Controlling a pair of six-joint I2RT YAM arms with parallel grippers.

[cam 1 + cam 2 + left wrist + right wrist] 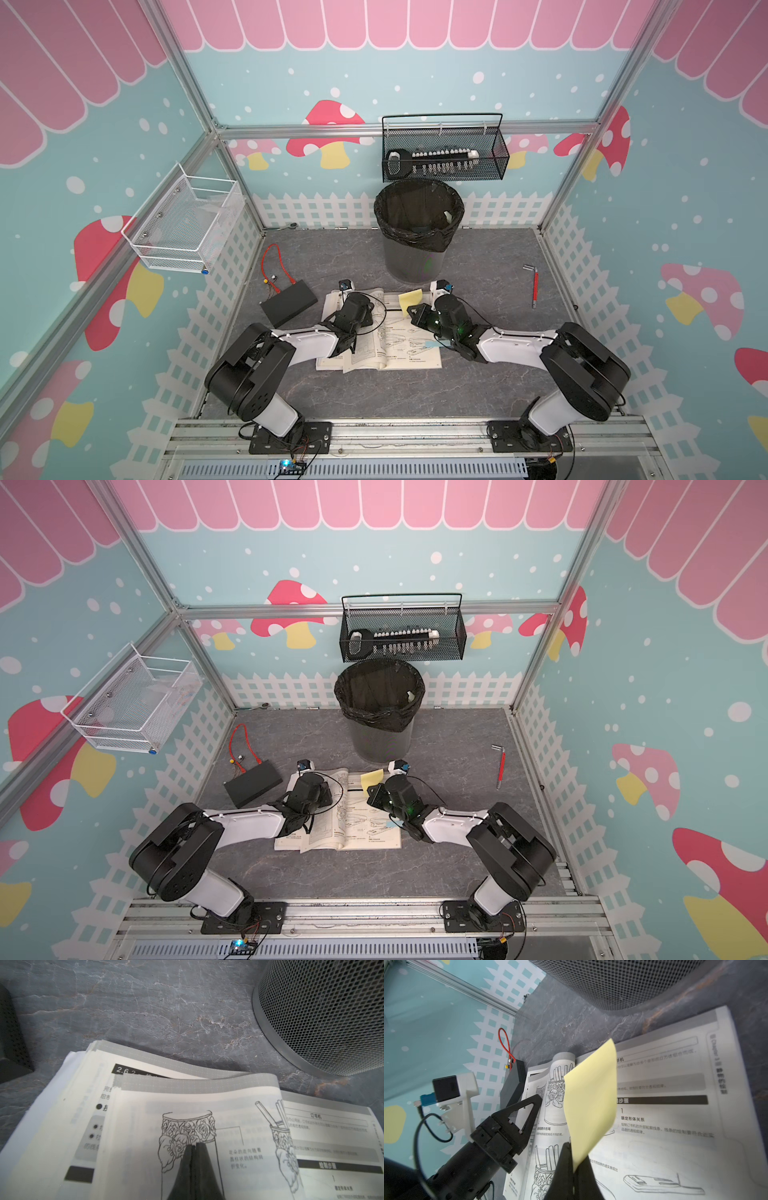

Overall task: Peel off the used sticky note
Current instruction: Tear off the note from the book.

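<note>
An open book (399,345) lies at the middle of the grey tabletop. In both top views the yellow sticky note (410,300) sits at about 1 to 2 o'clock from the book's centre, at the far edge of the right-hand page beside the spine.

The right gripper (569,1153) is closed on the near edge of the sticky note. In the right wrist view the paper rises off the page in a curl. Whether its far edge is stuck to the page cannot be told.

The left gripper (195,1146) has its jaws pressed together and holds nothing. Its tips rest on the left-hand page, on a line drawing of a rose-carved pot.

A mesh waste bin (417,232) with a black liner stands at 12 o'clock from the book, close to it. A flat black box (289,301) lies at 10 o'clock, just beside the left page. A red-handled hex key (535,286) lies at 2 o'clock, well apart.
</note>
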